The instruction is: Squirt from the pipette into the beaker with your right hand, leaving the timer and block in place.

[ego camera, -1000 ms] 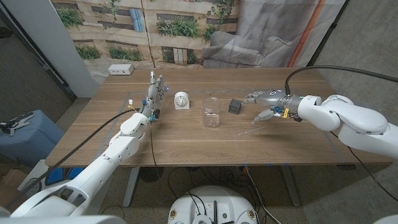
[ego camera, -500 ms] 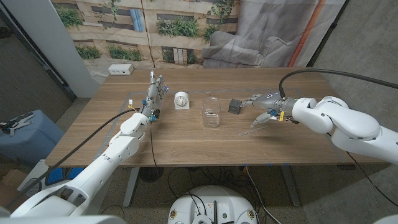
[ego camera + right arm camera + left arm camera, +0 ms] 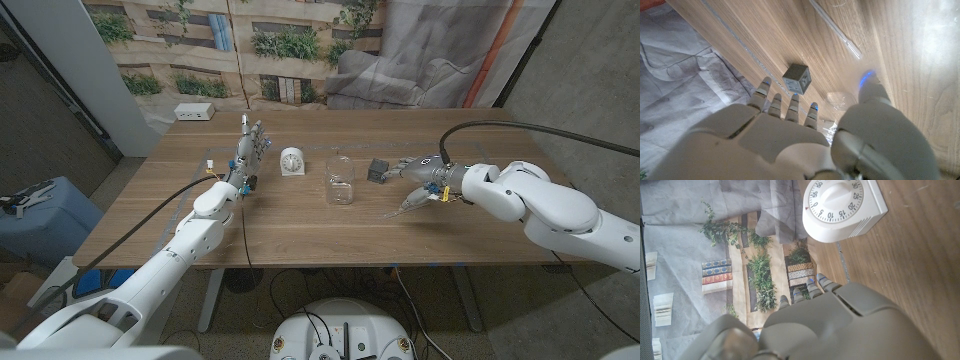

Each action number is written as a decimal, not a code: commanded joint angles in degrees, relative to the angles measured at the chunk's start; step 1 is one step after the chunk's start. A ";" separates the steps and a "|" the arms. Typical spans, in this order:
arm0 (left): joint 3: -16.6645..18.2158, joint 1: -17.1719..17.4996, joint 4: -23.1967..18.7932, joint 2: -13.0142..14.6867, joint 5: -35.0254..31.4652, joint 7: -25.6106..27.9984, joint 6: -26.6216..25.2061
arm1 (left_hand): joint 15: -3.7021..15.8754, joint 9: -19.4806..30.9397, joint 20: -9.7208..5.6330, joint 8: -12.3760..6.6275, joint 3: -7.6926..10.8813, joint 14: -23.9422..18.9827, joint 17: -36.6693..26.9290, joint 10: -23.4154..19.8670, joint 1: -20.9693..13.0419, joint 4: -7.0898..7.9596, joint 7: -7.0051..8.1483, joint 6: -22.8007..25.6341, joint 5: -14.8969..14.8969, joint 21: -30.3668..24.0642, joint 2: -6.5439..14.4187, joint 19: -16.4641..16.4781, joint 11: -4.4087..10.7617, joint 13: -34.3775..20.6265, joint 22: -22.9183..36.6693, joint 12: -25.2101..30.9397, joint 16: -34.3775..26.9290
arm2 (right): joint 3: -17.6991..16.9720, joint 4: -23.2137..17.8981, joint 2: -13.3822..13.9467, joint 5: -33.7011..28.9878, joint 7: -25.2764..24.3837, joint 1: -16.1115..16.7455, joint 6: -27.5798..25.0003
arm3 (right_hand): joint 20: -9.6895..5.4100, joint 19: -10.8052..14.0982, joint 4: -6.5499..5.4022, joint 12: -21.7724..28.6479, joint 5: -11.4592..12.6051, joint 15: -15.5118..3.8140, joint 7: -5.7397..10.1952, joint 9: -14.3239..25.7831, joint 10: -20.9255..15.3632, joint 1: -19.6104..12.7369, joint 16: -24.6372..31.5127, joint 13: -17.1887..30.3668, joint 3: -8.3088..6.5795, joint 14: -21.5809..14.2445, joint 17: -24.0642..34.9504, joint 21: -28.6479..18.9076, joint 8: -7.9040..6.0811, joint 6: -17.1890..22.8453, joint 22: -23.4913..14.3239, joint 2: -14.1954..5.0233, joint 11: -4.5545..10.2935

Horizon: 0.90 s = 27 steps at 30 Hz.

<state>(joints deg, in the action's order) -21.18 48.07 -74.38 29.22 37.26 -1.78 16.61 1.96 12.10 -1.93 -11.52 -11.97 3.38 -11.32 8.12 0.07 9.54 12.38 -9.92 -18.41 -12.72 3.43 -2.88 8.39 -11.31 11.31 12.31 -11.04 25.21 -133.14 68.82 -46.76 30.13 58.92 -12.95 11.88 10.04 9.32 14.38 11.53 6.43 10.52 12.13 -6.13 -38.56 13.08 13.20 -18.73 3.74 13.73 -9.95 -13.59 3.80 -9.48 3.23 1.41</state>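
The right hand is seen with fingers spread and empty just above the pipette, which lies on the wooden table right of the beaker.

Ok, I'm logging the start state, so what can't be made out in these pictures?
Liquid in the pipette: too small in head view, glare in right wrist view.
Beaker contents: clear glass, too small in head view.
Timer setting: dial cut by the edge in left wrist view, too small in head view.
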 commanded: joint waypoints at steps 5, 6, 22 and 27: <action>0.01 0.02 -0.10 0.04 0.02 0.02 -0.03 | 6.66 0.13 -5.22 -0.33 -0.36 0.61 -0.07 0.31 0.09 -0.13 0.32 -0.28 -0.32 -0.28 2.55 -0.37 0.08 -0.31 0.14 0.22 -0.30 | 1.76 2.05 -2.06 -3.07 -1.61 0.15 3.05 | -0.60 1.07 0.02 1.07 -0.06 -1.97 0.23 0.26 -3.71 -1.48 1.66 0.59 -0.51 -3.60 0.35 -0.96 -1.47 2.08 -0.19 0.00 2.01; 0.01 0.02 -0.10 0.04 0.01 0.02 -0.03 | 6.68 0.13 -5.21 -0.33 -0.36 0.55 -0.07 0.22 0.09 -0.13 0.32 -0.28 -0.32 -0.31 2.55 -0.29 0.13 -0.31 0.14 0.25 -0.33 | 1.88 2.25 -2.30 -3.24 -1.67 0.06 3.20 | -0.85 1.30 0.08 1.23 -0.09 -2.37 0.23 0.26 -4.34 -1.63 1.83 0.63 -0.57 -4.00 0.35 -1.02 -1.57 2.25 -0.19 0.05 2.14; 0.01 0.01 -0.07 0.03 0.02 0.00 -0.01 | 6.67 0.13 -5.22 -0.33 -0.37 0.56 -0.07 0.26 0.09 -0.13 0.32 -0.29 -0.32 -0.30 2.54 -0.32 0.17 -0.31 0.14 0.23 -0.33 | 3.06 6.34 -4.72 -3.81 -5.62 -0.66 6.78 | -2.88 3.85 0.33 2.75 -0.27 -6.51 -0.75 -0.09 -12.65 -3.91 4.11 0.47 -1.53 -9.80 0.05 -1.24 -4.34 9.06 -0.15 0.23 5.20; 0.01 0.02 -0.07 0.04 0.02 0.00 -0.02 | 6.61 0.13 -5.25 -0.34 -0.37 0.61 -0.07 0.32 0.09 -0.13 0.32 -0.27 -0.32 -0.29 2.53 -0.35 0.09 -0.31 0.14 0.21 -0.31 | 3.45 7.66 -5.21 -3.99 -7.46 -0.91 8.05 | -3.60 4.78 0.62 3.20 -0.48 -8.14 -0.59 -0.36 -16.09 -5.44 4.65 0.14 -1.97 -11.70 -0.37 -1.26 -5.26 11.82 -0.13 0.62 6.85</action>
<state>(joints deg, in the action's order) -21.16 48.09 -74.44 29.26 37.28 -1.76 16.61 1.96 12.10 -1.93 -11.52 -11.97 3.38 -11.32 8.12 0.07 9.54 12.38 -9.92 -18.41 -12.72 3.43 -2.88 8.39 -11.31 11.31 12.31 -11.04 27.89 -128.16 64.86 -50.52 25.85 58.49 -7.39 8.47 13.90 9.95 17.10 11.14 -1.45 9.93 11.73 -20.37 -42.72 17.17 13.36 -20.16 -6.81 13.41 -10.65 -18.09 14.10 -9.47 3.46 7.72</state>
